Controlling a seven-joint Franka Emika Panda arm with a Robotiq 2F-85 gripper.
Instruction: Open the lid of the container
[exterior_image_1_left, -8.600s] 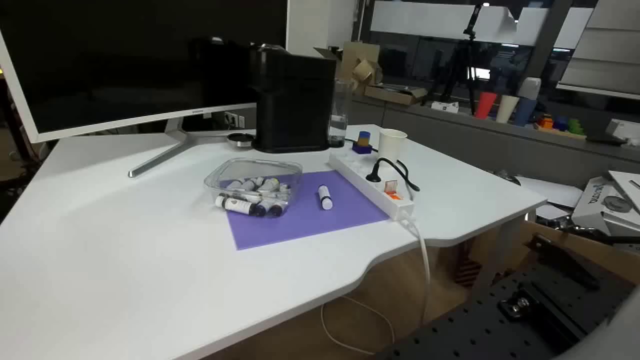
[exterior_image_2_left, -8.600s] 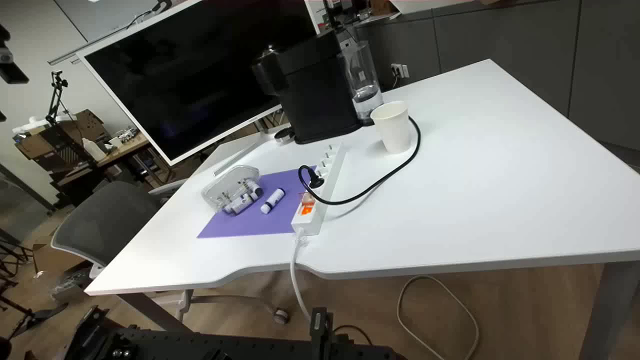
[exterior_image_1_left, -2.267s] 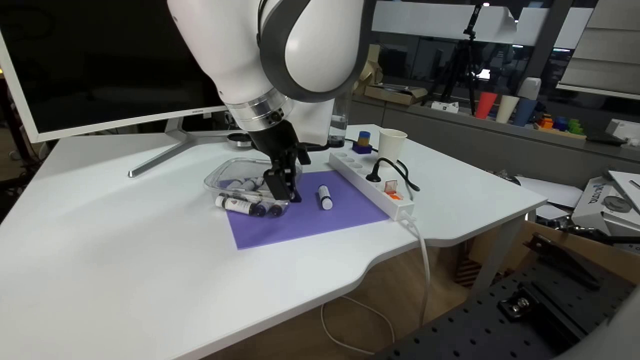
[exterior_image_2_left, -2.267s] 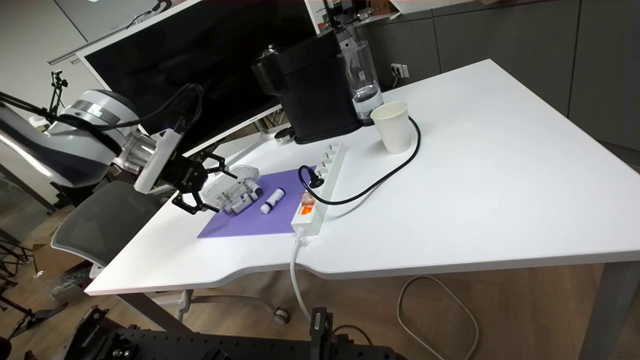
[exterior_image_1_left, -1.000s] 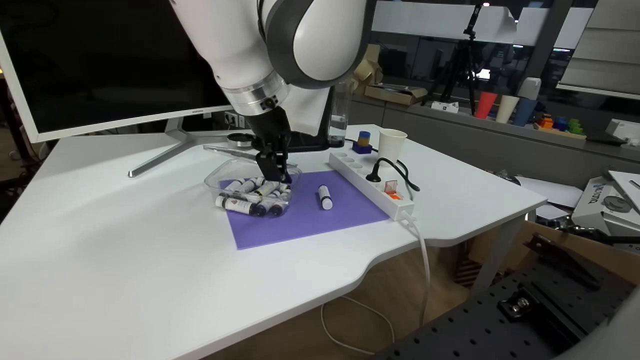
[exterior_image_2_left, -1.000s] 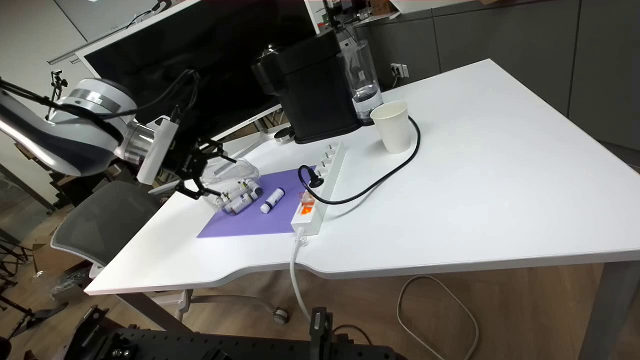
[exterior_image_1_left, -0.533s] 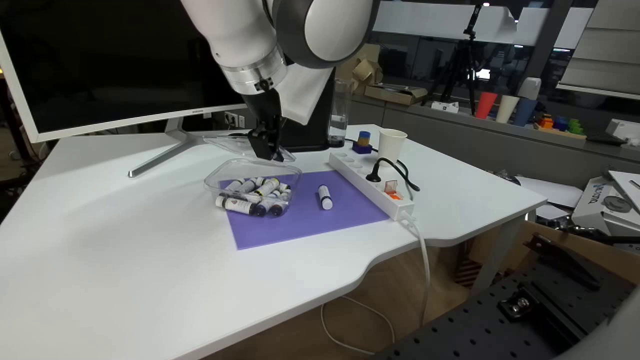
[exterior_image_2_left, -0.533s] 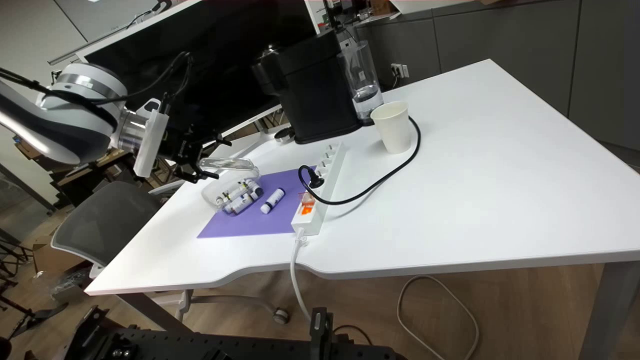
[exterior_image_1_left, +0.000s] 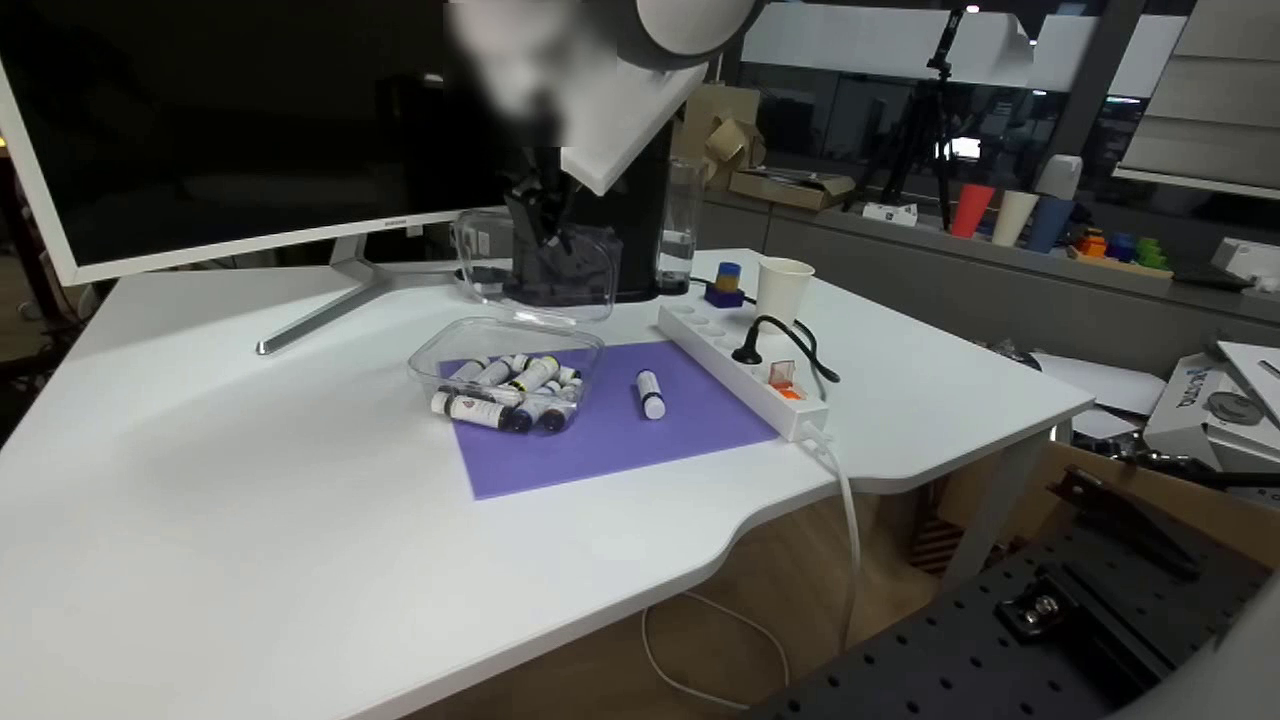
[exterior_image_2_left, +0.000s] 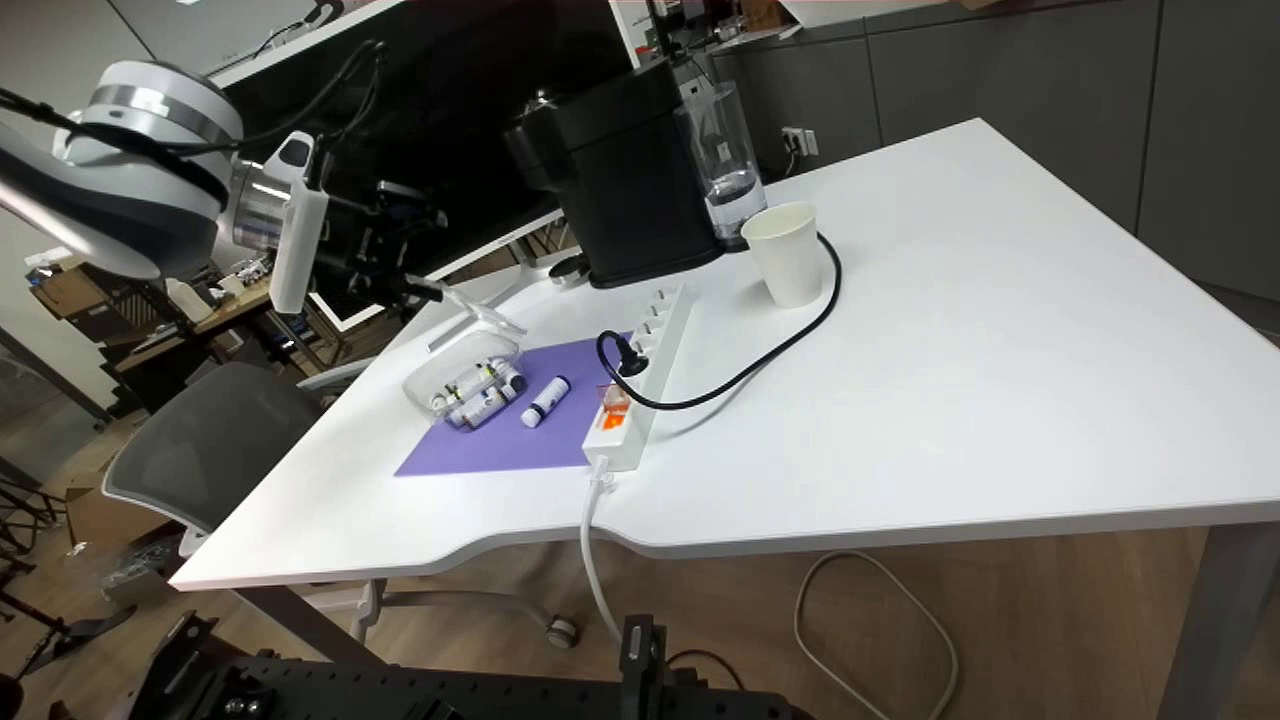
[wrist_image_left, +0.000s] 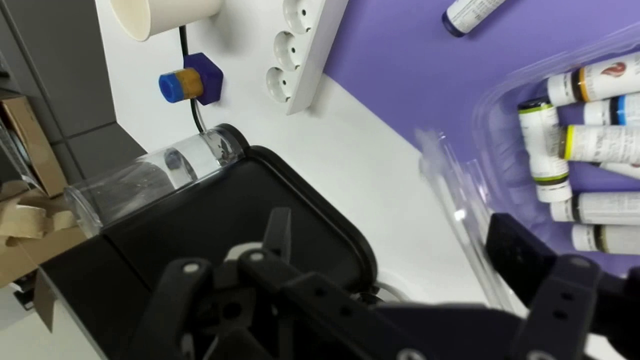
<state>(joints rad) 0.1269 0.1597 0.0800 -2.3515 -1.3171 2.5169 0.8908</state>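
The container (exterior_image_1_left: 427, 362) is a low clear tub holding several small white bottles, partly on a purple sheet. It also shows in an exterior view (exterior_image_2_left: 418, 382) and at the right of the wrist view (wrist_image_left: 506, 150). Its clear lid (exterior_image_1_left: 588, 285) is lifted off the tub's top and stands steeply tilted at the tub's back edge; it shows nearly edge-on in an exterior view (exterior_image_2_left: 480, 310) and the wrist view (wrist_image_left: 459, 215). Whether a hinge joins them I cannot tell. My gripper (exterior_image_2_left: 438, 255) is open above the tub. In the wrist view (wrist_image_left: 396, 245), one finger appears to touch the lid.
A black coffee machine (exterior_image_2_left: 640, 185) with a clear water tank (exterior_image_2_left: 728, 160) stands behind. A white power strip (exterior_image_1_left: 745, 375), a paper cup (exterior_image_1_left: 783, 285), a loose bottle (exterior_image_1_left: 650, 395) and a large monitor (exterior_image_1_left: 220, 130) are nearby.
My gripper, still open, has moved up and back from the tub. The lid, lying on the tub earlier, has swung up with it to a steep tilt. The tub and bottles stay put.
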